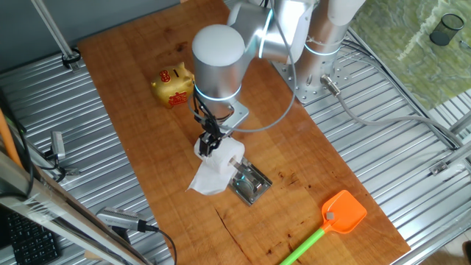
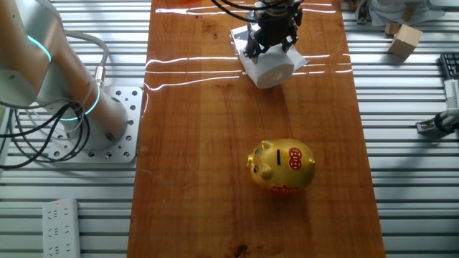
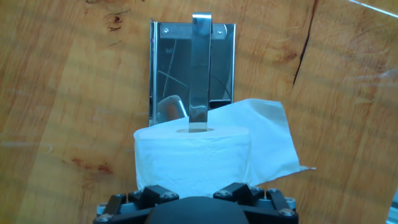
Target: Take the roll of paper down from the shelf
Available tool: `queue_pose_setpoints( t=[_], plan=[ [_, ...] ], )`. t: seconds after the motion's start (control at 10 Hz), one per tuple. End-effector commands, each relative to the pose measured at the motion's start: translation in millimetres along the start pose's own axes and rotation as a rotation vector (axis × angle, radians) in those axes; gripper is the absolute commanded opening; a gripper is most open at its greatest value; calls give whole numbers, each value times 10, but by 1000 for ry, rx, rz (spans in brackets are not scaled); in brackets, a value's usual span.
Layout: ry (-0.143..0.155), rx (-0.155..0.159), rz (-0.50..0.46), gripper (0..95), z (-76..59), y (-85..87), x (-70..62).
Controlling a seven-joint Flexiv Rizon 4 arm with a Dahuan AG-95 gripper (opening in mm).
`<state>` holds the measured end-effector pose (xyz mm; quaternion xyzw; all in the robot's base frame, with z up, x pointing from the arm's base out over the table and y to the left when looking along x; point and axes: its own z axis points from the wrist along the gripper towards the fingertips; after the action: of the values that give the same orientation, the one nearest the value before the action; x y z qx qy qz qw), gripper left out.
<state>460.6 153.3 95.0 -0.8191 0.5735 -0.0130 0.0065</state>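
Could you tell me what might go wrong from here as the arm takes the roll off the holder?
1. In the hand view the holder's silver bar still runs into the core of the roll; a straight lift could drag the unfixed-looking holder along.
2. The loose tail hangs to one side and may snag on the metal or unroll.
3. The tool presses soft tissue; the roll could deform and slip, though the grip itself is hard to see.

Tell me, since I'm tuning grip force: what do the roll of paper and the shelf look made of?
The roll of paper looks like soft white tissue, matte and faintly embossed, with a creased loose tail. The shelf looks like polished metal, probably steel: its plate mirrors its surroundings and shows small screw heads. The gripper appears closed on the roll.
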Motion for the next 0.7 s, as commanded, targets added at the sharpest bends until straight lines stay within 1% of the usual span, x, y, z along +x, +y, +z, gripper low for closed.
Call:
queue_pose_setpoints(
  t=[0.1, 0.3, 0.7],
  plan=[
    [-1, 1, 1, 0, 6, -8, 22],
    [-1, 3, 3, 0, 3, -13, 45],
    [-6, 4, -2, 0, -25, -1, 132]
  ],
)
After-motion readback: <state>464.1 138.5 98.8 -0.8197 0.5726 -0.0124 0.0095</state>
